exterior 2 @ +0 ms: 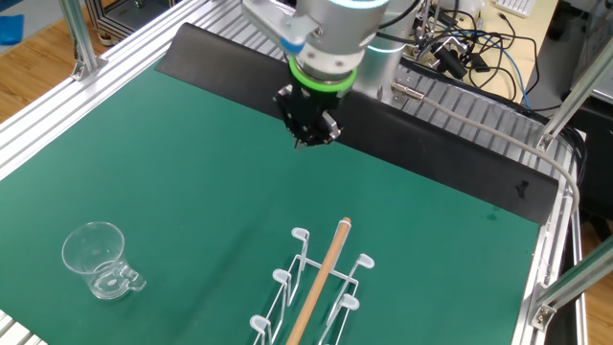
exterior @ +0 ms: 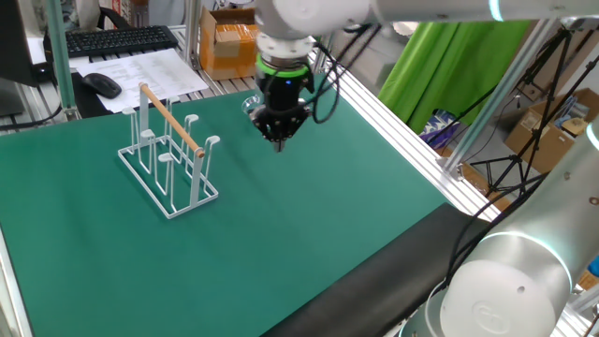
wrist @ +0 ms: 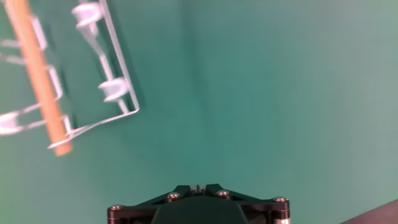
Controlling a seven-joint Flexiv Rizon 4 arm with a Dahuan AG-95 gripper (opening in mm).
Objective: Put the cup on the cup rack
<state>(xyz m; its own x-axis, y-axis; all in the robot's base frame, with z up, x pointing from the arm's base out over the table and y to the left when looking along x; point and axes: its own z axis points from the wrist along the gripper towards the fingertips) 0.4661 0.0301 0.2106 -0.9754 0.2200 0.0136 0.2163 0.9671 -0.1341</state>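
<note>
Your gripper (exterior 2: 308, 142) hangs pinched tight and empty above the green mat (exterior 2: 192, 163), well apart from the cup (exterior 2: 96, 259) and the rack (exterior: 168, 154)

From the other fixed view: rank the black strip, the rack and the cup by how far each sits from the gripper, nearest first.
Measured from the gripper, which is shut and holds nothing:
1. Black strip: right behind the gripper, along the table's far edge.
2. Rack: below it, toward the near edge.
3. Cup: far off at lower left, standing alone.
</note>
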